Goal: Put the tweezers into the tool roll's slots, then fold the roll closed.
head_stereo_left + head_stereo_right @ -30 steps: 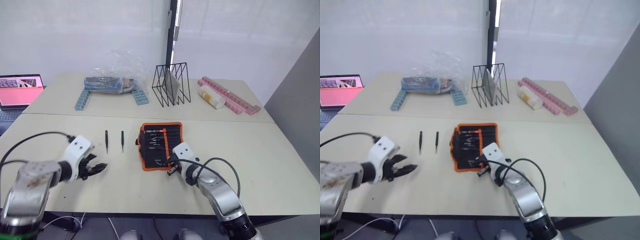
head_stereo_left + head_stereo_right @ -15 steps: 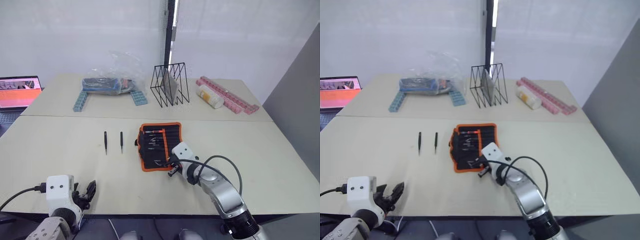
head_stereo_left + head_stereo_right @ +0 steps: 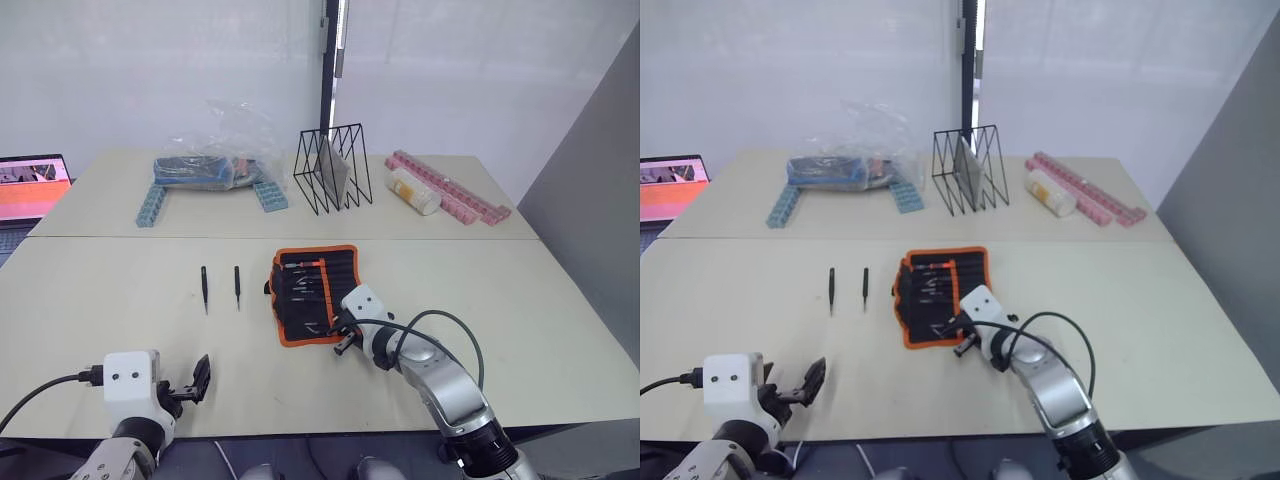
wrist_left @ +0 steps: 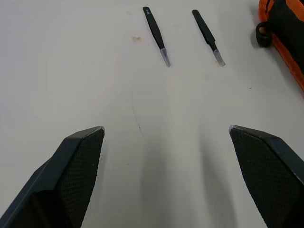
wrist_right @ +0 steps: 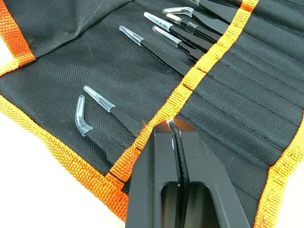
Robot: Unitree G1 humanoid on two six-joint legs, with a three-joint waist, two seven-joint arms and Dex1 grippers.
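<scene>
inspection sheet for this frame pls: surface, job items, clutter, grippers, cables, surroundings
Surface: beige table, bare at the near edge; a second table butts against its far side.
Job's things: tool roll lies open, several tweezers already in its slots; two loose tweezers lie side by side, apart, to its left.
Clutter: far table holds a plastic bag, blue toothed bars, wire rack, a cylindrical container, pink bars.
Grippers: left gripper open, over bare table short of the loose tweezers; right gripper shut, tips at the roll's orange stripe.
Cables: black cable loops off the right arm.
Surroundings: laptop at far left, white wall behind.
</scene>
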